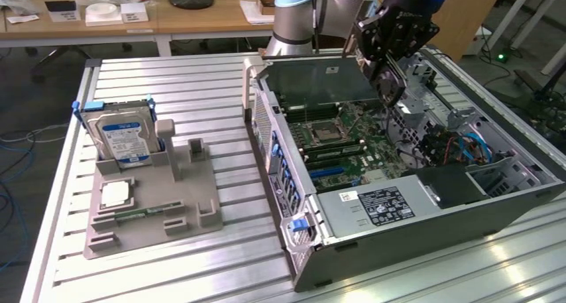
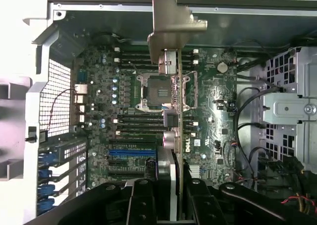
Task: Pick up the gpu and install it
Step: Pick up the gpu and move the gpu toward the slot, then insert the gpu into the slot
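Exterior view: gripper [image 1: 389, 67] hangs over the open computer case [image 1: 276, 150], jaws drawn in narrow and clamped on the gpu [image 1: 389, 91]. The card hangs edge-down above the motherboard [image 1: 345, 144] and is not seated.

Wrist view: gpu [image 2: 169, 121] is seen edge-on, pinched between the black fingers [image 2: 143, 200], bracket end farthest from the gripper. Its long axis appears to run crosswise to the blue slot [image 2: 131, 152], which lies just beside the card's gripped end.

I see a shiny, ribbed metal tabletop [image 1: 177, 84], a dull grey metal computer case [image 1: 415, 246], a matt grey plastic tray [image 1: 177, 183], and the gpu [image 2: 171, 27] with its smooth metal end.
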`<state>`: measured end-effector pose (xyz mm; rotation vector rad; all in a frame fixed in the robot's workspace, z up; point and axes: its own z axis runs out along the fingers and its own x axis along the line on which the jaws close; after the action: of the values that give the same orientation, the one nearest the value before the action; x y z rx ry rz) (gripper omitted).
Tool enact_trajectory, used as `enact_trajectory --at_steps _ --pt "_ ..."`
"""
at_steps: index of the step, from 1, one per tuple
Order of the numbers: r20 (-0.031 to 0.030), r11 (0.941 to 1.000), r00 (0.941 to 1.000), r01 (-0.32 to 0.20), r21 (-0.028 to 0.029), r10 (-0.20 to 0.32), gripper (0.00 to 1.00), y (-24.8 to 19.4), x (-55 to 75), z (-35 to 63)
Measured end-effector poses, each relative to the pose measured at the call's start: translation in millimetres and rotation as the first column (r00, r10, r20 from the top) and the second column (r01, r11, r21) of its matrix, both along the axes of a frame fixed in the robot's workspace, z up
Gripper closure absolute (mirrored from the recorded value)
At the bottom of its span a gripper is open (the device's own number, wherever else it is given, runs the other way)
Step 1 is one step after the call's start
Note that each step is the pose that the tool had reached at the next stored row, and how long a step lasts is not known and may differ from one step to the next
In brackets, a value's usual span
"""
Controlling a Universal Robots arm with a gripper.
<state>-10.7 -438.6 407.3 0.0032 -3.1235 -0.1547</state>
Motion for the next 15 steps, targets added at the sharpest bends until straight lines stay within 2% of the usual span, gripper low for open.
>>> enact_trajectory --at_steps 12,15 --pt "0.0 1.0 1.0 0.0 0.0 0.0 0.72 0.0 1.2 -0.1" --pt "0.0001 0.9998 0.9998 -0.019 0.0001 0.019 0.72 0.0 1.2 -0.1"
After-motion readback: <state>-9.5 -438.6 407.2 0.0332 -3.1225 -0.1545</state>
